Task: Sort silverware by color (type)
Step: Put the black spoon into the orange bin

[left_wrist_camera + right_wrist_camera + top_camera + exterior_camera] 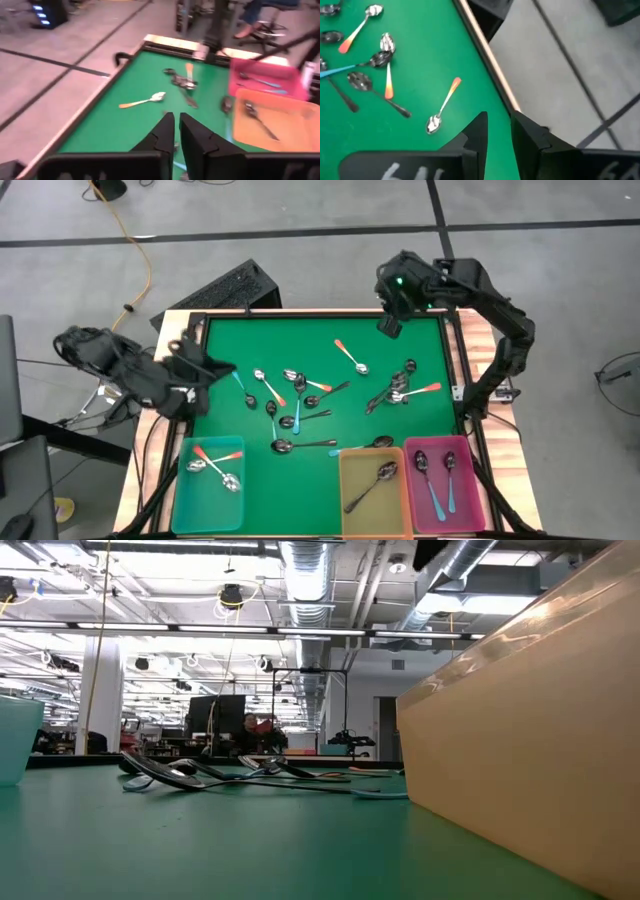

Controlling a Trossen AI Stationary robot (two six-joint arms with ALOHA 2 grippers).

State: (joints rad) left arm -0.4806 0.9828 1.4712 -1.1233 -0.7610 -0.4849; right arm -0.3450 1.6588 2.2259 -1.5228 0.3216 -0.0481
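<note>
**Both claws empty, most spoons still loose on the green mat**

Nearest the low camera stands the yellow bin (520, 740), its wall filling the right of that view, with a tangle of spoons (200, 775) lying flat on the mat beyond it. From above, the yellow bin (372, 515) holds one dark-handled spoon, the teal bin (180, 505) holds orange-handled ones, and the pink bin (477, 502) holds light blue ones. More than a dozen spoons remain spread over the middle of the counter (420, 435).

The left claw (222, 369) hangs over the mat's left edge, fingers nearly together and holding nothing. The right claw (389, 326) sits over the far right corner, narrowly parted and likewise empty.

The best next pick for the right arm looks to be the lone orange-handled spoon (351, 357), which lies clear of its neighbours. A good grasp would straddle the thin handle crosswise, with the fingers opened wider first (the bowl is shiny and likely to slip). The crossed clusters at centre (300, 395) and right (400, 387) are riskier: closing there could catch two handles of different colours at once.
</note>
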